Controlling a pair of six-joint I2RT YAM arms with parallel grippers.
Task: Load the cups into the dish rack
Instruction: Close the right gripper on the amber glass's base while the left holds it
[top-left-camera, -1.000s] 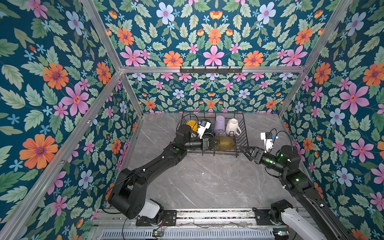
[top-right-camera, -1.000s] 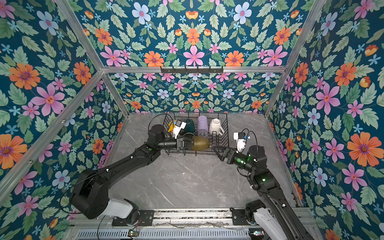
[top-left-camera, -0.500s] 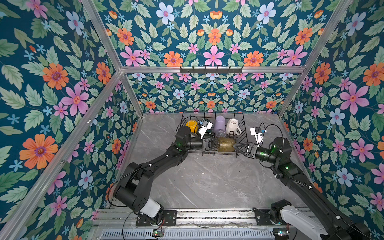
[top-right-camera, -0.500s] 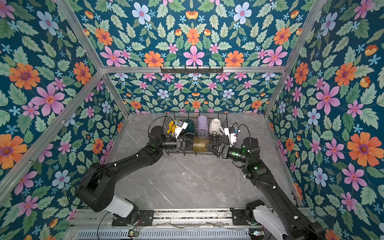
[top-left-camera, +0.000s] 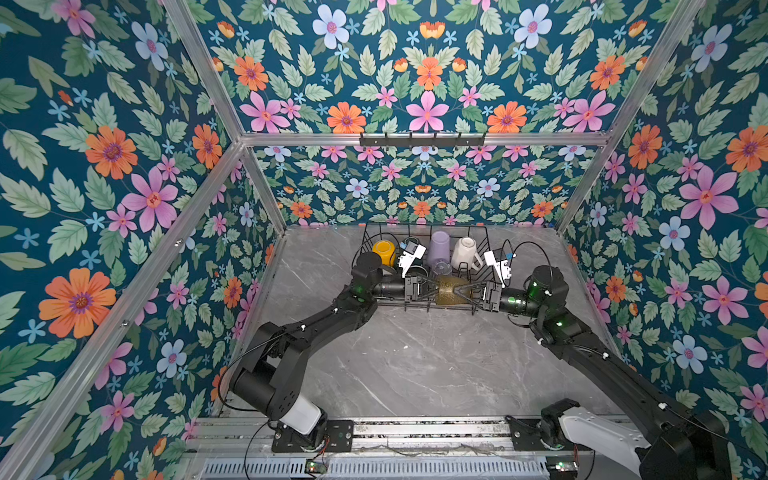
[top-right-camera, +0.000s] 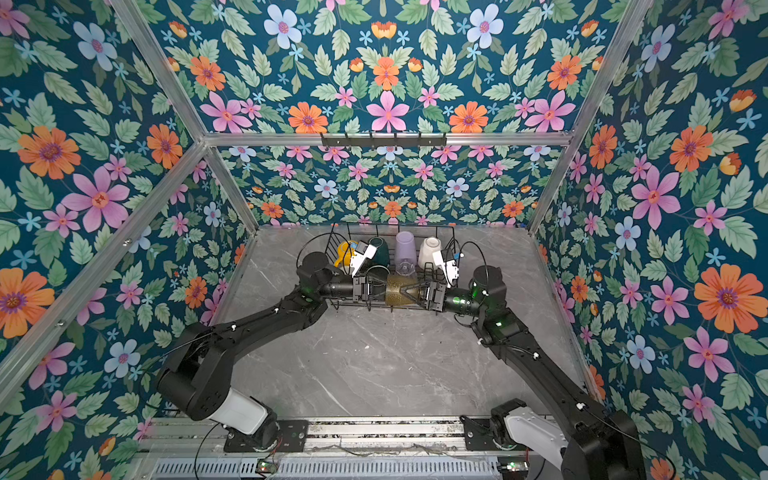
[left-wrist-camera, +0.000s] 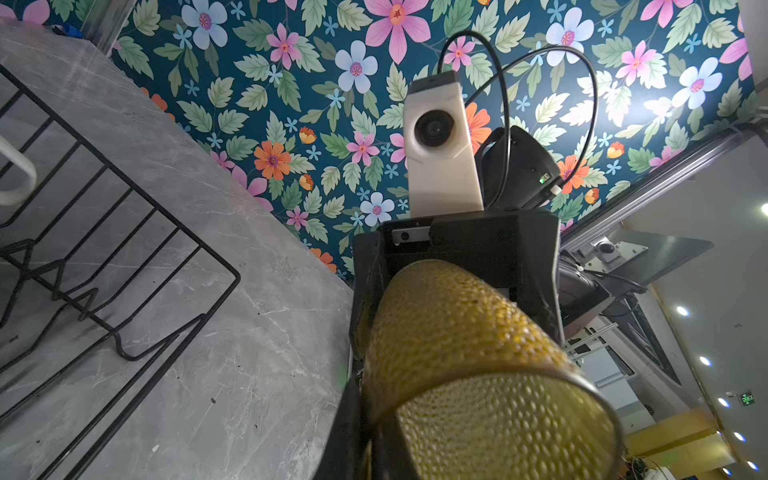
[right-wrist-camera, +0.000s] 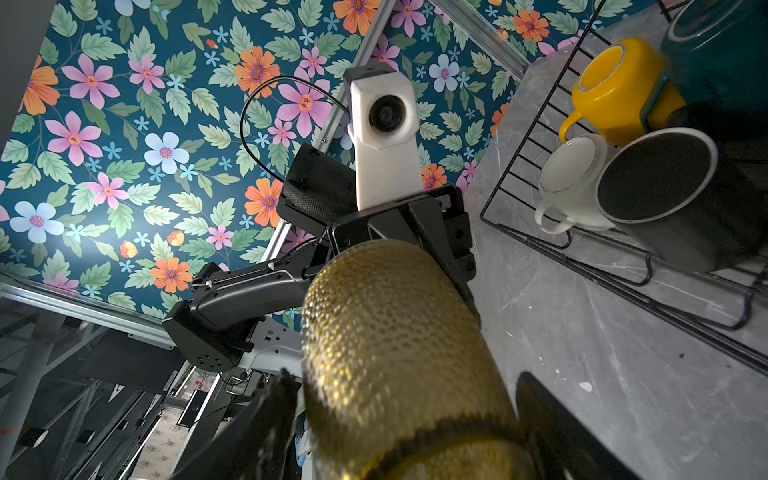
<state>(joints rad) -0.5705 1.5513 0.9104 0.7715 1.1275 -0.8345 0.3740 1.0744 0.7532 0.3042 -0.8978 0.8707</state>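
**Item:** amber glass (top-left-camera: 449, 295), judged the last cup outstanding.

**Location:** it is held level at the front edge of the dish rack (top-left-camera: 419, 226) and is not yet set down.

**Already loaded in the dish rack:** yellow mug (top-left-camera: 384, 251), lilac tumbler (top-left-camera: 439, 245), cream mug (top-left-camera: 463, 251), black mug (right-wrist-camera: 673, 195).

**Left gripper (top-left-camera: 433, 286):** the jaws are clamped tight on one end of the glass.

**Right gripper (top-left-camera: 463, 291):** the jaws are spread wide around the other end, and no firm grip is evident.

Arms stretched inward, facing; left gripper (top-left-camera: 434, 286) clamped, right gripper (top-left-camera: 460, 289) spread.
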